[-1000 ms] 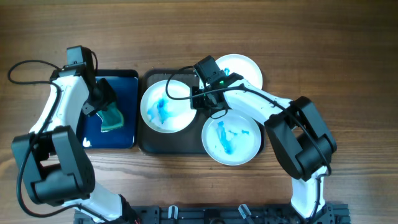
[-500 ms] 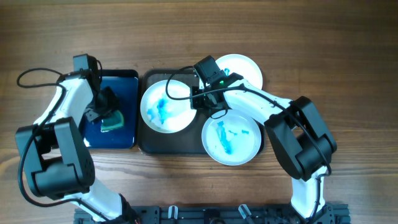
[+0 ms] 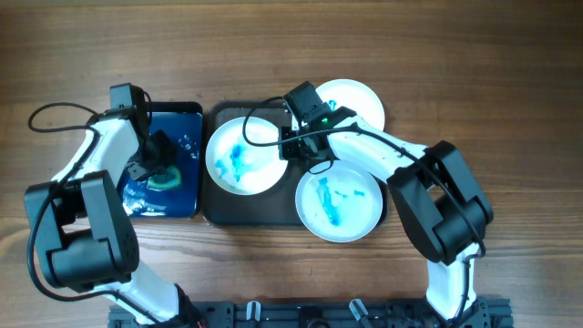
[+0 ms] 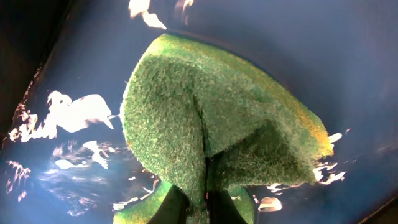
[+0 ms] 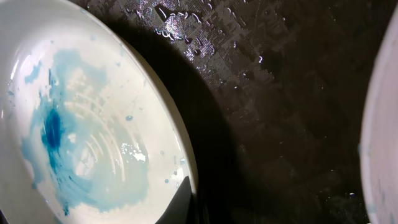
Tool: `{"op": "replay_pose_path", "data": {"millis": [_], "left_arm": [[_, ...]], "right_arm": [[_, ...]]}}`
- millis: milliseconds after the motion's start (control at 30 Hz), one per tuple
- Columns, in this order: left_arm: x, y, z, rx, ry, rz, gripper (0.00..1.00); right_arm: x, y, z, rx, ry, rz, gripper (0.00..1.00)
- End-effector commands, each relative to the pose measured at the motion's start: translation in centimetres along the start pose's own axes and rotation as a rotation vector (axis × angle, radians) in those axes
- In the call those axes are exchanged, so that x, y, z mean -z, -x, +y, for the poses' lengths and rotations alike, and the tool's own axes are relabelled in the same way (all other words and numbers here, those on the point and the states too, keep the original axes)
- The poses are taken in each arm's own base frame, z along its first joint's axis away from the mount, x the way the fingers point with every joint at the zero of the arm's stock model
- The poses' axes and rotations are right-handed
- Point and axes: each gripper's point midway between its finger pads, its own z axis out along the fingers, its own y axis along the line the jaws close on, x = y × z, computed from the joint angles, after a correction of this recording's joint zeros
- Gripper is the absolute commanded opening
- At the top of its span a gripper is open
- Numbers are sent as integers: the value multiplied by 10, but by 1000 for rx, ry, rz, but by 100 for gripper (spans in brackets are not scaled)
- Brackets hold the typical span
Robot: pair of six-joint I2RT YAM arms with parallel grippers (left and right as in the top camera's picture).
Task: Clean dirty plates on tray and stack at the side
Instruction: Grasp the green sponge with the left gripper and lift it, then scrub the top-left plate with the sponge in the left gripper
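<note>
Even light, glare on wet surfaces

Brown wooden tabletop (image 3: 273, 55), grain running lengthwise, soft even light, black slotted rail (image 3: 310, 315) along the near edge

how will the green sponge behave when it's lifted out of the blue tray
Probably floppy: the sponge folds where the left claw pinches it. Likely soaked and drippy, since it sits in the wet blue tray.
</note>
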Motion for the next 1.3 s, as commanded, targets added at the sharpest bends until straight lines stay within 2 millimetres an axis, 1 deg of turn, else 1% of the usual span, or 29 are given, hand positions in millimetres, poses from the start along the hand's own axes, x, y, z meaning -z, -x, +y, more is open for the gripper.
{"op": "replay_pose_path", "data": {"millis": [0,67,100,133,200,233,333,367,400,467,567,633,667,700,733,767,800,833,867,900,933,1000,1033,1067,1100,1133,1167,1200,1267], "left_arm": [[28,10,-12,-53,-60,-19,4],[81,31,-32,-118,-164,-91,4],[104,36,-43,-154,-228,-117,4],[122,37,-55,-192,-300,-134,4],[135,28,-75,-237,-390,-130,4],[135,12,-91,-283,-424,-92,4],[121,-20,-116,-372,-425,-41,4],[109,-33,-123,-379,-408,-18,4],[93,-42,-127,-358,-377,-2,4],[68,-53,-132,-335,-339,13,4],[27,-60,-137,-306,-250,10,4],[13,-69,-146,-336,-242,29,4],[5,-72,-147,-343,-222,35,4],[-4,-75,-144,-330,-179,39,4],[-9,-78,-144,-337,-168,52,4],[-16,-88,-146,-349,-172,91,4],[-16,-98,-153,-382,-223,136,4],[-7,-118,-173,-484,-372,213,4],[10,-137,-194,-596,-562,280,4],[19,-145,-203,-638,-653,306,4],[28,-151,-211,-667,-733,322,4],[30,-145,-218,-675,-758,284,4],[29,-142,-220,-674,-757,270,4],[24,-134,-219,-639,-714,244,4],[7,-114,-207,-528,-563,183,4],[-9,-92,-185,-398,-373,101,4],[-20,-68,-148,-224,-136,3,4],[-21,-53,-112,-95,59,-88,4],[-17,-45,-84,-83,205,-150,4]], "right_arm": [[-10,1,-7,11,-26,-2,4],[-10,1,-6,10,-25,-3,4],[-10,1,-6,10,-23,-2,5],[-10,1,-5,10,-15,2,4],[-10,1,-4,10,-13,1,4],[-10,1,-3,11,-3,4,5],[-10,-1,-1,9,14,16,4],[-10,-1,-1,7,17,18,4],[-10,-2,0,6,24,23,5],[-9,-3,1,3,33,32,4],[-9,-4,0,1,29,38,4],[-9,-5,0,1,29,39,4],[-9,-5,0,1,29,38,4],[-9,-5,-1,0,28,40,4],[-9,-5,-1,0,27,41,4],[-9,-5,-1,0,27,42,4],[-9,-6,-1,-1,27,42,4],[-9,-5,-1,0,27,42,4],[-9,-5,-1,0,27,41,4],[-9,-5,-1,0,27,41,4],[-9,-5,-1,0,27,42,4],[-9,-5,-1,0,27,42,4],[-9,-5,-1,0,27,42,4],[-9,-5,-1,0,27,42,4],[-9,-5,-1,0,27,42,4],[-9,-5,-1,0,27,42,4],[-9,-5,-1,1,27,42,4],[-9,-5,-1,0,26,42,4],[-9,-5,-1,0,27,40,4]]}}
